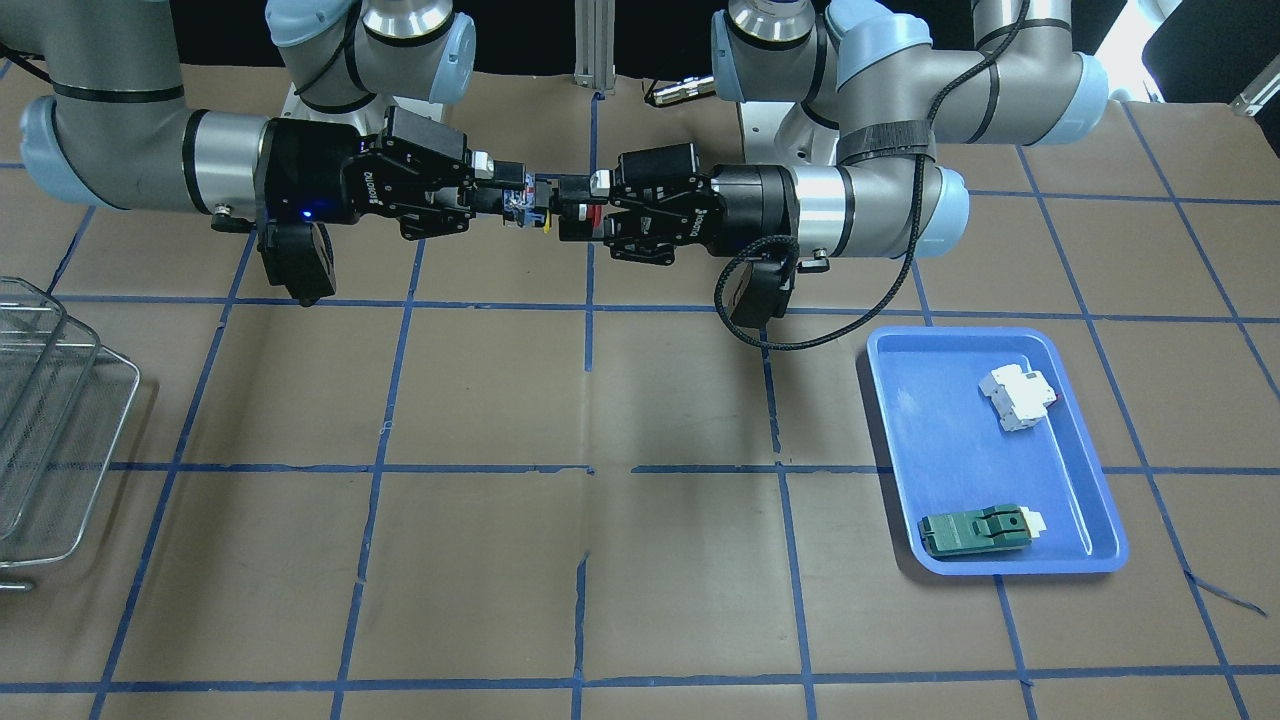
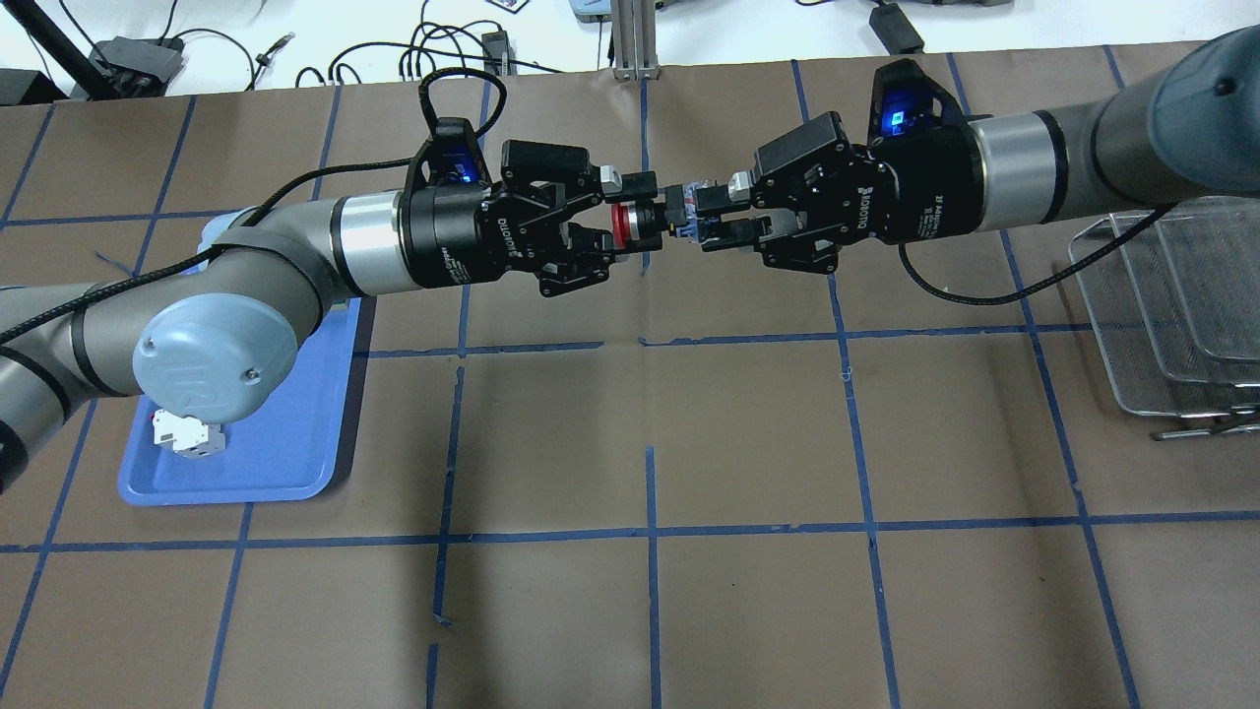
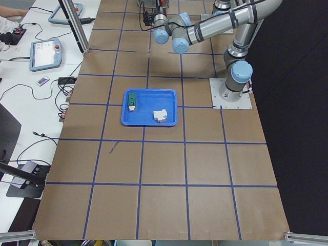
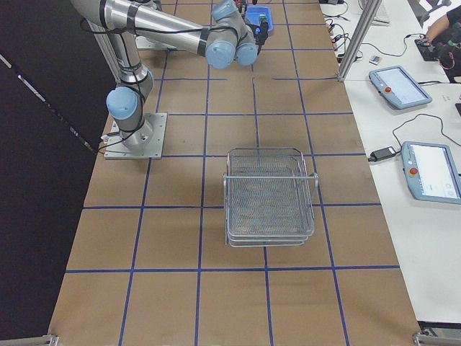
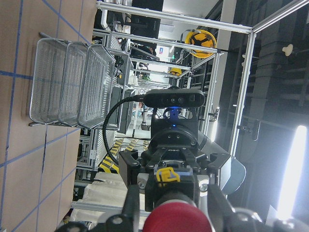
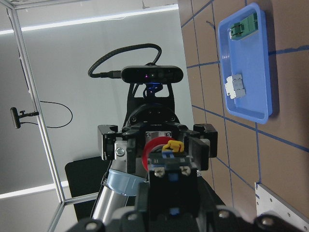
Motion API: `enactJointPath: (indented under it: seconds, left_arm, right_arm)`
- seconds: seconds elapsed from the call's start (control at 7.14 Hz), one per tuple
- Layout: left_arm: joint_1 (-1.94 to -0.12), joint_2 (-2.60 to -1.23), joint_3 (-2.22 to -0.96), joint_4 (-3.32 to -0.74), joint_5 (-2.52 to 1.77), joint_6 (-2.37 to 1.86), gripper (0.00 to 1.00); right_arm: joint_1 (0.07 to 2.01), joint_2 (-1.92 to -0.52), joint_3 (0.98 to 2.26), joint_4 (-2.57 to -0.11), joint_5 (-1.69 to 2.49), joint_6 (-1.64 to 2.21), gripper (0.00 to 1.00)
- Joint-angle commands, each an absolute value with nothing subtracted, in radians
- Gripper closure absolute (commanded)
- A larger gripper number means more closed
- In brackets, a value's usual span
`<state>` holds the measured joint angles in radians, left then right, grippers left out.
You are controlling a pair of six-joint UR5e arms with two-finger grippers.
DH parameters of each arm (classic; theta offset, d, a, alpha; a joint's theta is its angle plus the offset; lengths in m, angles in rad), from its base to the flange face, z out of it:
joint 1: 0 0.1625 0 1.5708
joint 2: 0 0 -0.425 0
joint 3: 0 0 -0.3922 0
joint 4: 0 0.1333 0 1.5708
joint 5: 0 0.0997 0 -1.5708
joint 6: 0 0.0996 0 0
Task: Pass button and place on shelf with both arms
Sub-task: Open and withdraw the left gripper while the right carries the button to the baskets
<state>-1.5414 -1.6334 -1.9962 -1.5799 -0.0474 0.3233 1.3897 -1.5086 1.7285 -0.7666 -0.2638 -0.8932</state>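
We see the small push button (image 2: 658,217), with its red mushroom cap, black body and blue-and-clear block base, lying level in the air above the table, between both claws. The black two-finger left gripper (image 2: 630,219) is opening around the cap end. The black two-finger right gripper (image 2: 724,207) is clenched on the block base, and the two meet nose to nose. Well off on the right arm's side, the silvery wire-mesh shelf (image 2: 1162,325) stands on the brown paper-covered table (image 2: 748,433), which is lined with blue tape. On the left arm's side we find a blue plastic tray (image 1: 940,420) holding a white boxy breaker (image 1: 1018,397) and a flat dark green switch block (image 1: 975,530), apart from each other.
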Motion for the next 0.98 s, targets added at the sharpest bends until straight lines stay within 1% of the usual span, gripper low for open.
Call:
enactJointPath:
  seconds: [0.0,0.14,0.28,0.42,0.56,0.84]
  left_arm:
    - [-1.540,-1.634,-1.988,-1.580,-0.048,0.302,0.00]
    - [-1.528,-1.631,-1.982,-1.575,-0.046,0.276,0.00]
    - [-1.505,-1.635,-1.976,-1.525,-0.031,0.228,0.00]
    - [-1.449,-1.647,-1.971,-1.440,0.094,0.148,0.00]
    - [-1.378,-1.654,-1.974,-1.355,0.229,0.093,0.00]
    - [-1.338,-1.654,-1.965,-1.332,0.436,0.080,0.00]
  right_arm:
    - [1.385,-1.508,1.712,-0.769,-0.267,-0.881,0.87]
    - [1.362,-1.508,1.713,-0.810,-0.326,-0.853,0.87]
    - [1.309,-1.520,1.710,-0.913,-0.523,-0.724,0.87]
    - [1.271,-1.534,1.704,-1.112,-0.731,-0.551,0.89]
    - [1.258,-1.534,1.672,-1.184,-0.894,-0.496,0.89]
    - [1.211,-1.523,1.571,-1.210,-1.195,-0.497,0.89]
